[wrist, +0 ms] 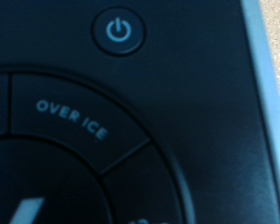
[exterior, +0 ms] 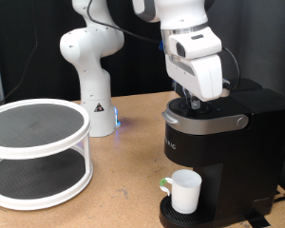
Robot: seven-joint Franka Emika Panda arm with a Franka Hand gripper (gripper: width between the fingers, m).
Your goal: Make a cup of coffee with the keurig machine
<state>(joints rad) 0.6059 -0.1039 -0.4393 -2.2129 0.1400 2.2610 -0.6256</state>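
The keurig machine (exterior: 218,142) is a black box at the exterior view's right, lid closed. The white cup (exterior: 185,191) stands on its drip tray under the spout. My gripper (exterior: 191,101) is down on the top of the machine's lid, its fingertips hidden against the black surface. The wrist view is pressed close to the machine's top panel (wrist: 177,103): a round power button (wrist: 119,31) with a lit blue symbol and a segment marked "OVER ICE" (wrist: 73,119). No fingers show in the wrist view.
A white two-tier round rack (exterior: 36,152) stands at the exterior view's left on the wooden table (exterior: 123,180). The arm's white base (exterior: 88,81) stands behind, with a small blue light beside it. A green marking shows on the cup's handle.
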